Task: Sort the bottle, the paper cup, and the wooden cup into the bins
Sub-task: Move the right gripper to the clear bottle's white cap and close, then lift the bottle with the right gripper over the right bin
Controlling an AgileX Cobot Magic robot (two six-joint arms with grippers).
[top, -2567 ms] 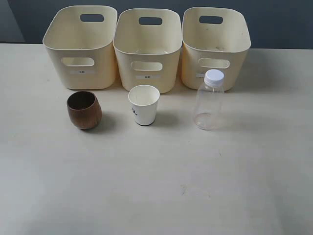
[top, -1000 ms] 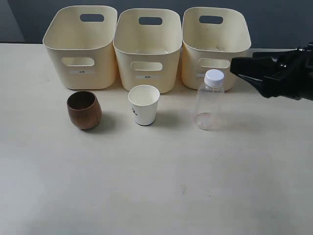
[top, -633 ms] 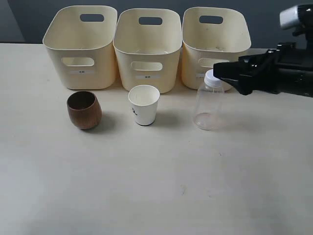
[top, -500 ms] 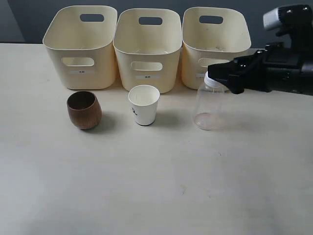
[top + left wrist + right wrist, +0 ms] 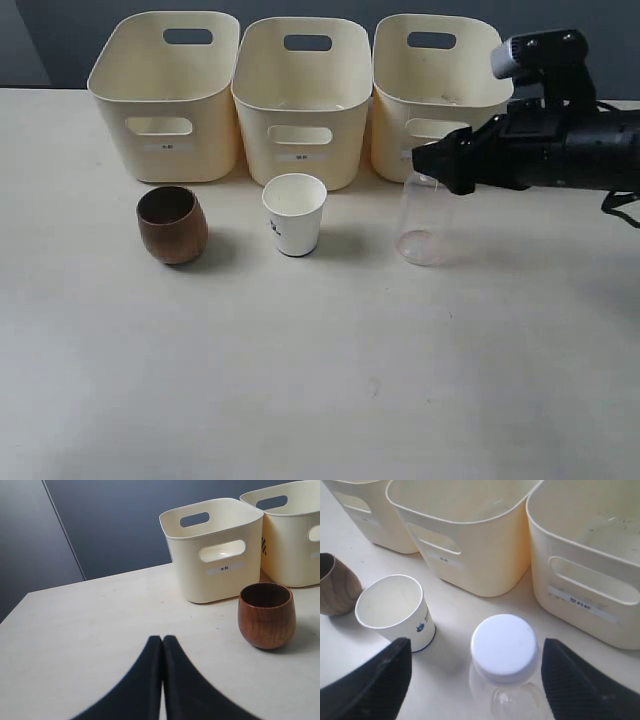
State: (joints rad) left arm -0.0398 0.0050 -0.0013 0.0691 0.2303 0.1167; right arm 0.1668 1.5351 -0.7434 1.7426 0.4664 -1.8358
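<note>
Three views, taken in turn. Exterior view: my right gripper [image 5: 432, 163] reaches in from the right edge of the surface [image 5: 320, 380] and sits level with the neck of the bottle [image 5: 424, 222], its black tip covering the cap. The bottle stands upright, long axis vertical, just in front of the bin nearest the right edge [image 5: 440, 90], one of three bins along the far edge. The paper cup [image 5: 294, 213] stands before the middle bin [image 5: 301, 98], and the wooden cup [image 5: 172, 224] before the bin nearest the left edge [image 5: 165, 92]; all three bins look empty. I judge my right arm the nearer one for the bottle, since the left arm does not appear in this view at all.

Left wrist view: my left gripper [image 5: 162, 642] has its two dark fingers pressed together, holding nothing. The wooden cup [image 5: 266, 615] stands ahead and to one side of it, well apart, just in front of a bin [image 5: 216, 547].

Right wrist view: my right gripper [image 5: 476, 652] is spread wide, one finger on each side of the bottle [image 5: 505, 650], neither touching it. The white cap lies between the fingers, so a closing squeeze across the upright axis is the move I judge to be due. The paper cup [image 5: 395, 610] stands near one finger, which I must not clip.
</note>
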